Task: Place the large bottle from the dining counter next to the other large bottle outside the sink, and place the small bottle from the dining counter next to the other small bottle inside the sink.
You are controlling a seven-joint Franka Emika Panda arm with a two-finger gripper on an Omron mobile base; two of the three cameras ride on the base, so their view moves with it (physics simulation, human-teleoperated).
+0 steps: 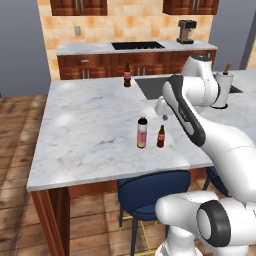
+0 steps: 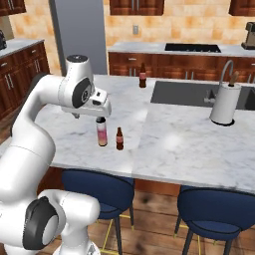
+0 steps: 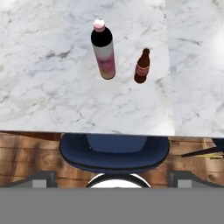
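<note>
The large bottle point(image 1: 142, 132) point(image 2: 101, 133) point(image 3: 104, 54), pink-and-white with a dark neck, stands upright near the front edge of the dining counter point(image 1: 85, 125). Just to its right stands the small bottle point(image 1: 161, 136) point(image 2: 119, 139) point(image 3: 141, 66), slender and brown. My gripper point(image 1: 163, 113) point(image 2: 94, 114) point(image 3: 113, 179) hangs open above them, pointing down, with nothing between its fingers. The other large bottle point(image 1: 127, 75) point(image 2: 143, 76), tall and dark brown, stands on the marble by the far left corner of the sink point(image 1: 150, 86) point(image 2: 184, 93). The other small bottle is hidden.
A white canister point(image 1: 222, 90) point(image 2: 224, 103) stands at the sink's near right, beside the faucet point(image 2: 226, 69). Dark blue stools point(image 1: 152, 192) point(image 2: 97, 191) point(image 3: 114, 148) sit under the counter's front edge. On the back counter are a stovetop point(image 1: 137, 45) and a coffee machine point(image 1: 186, 31).
</note>
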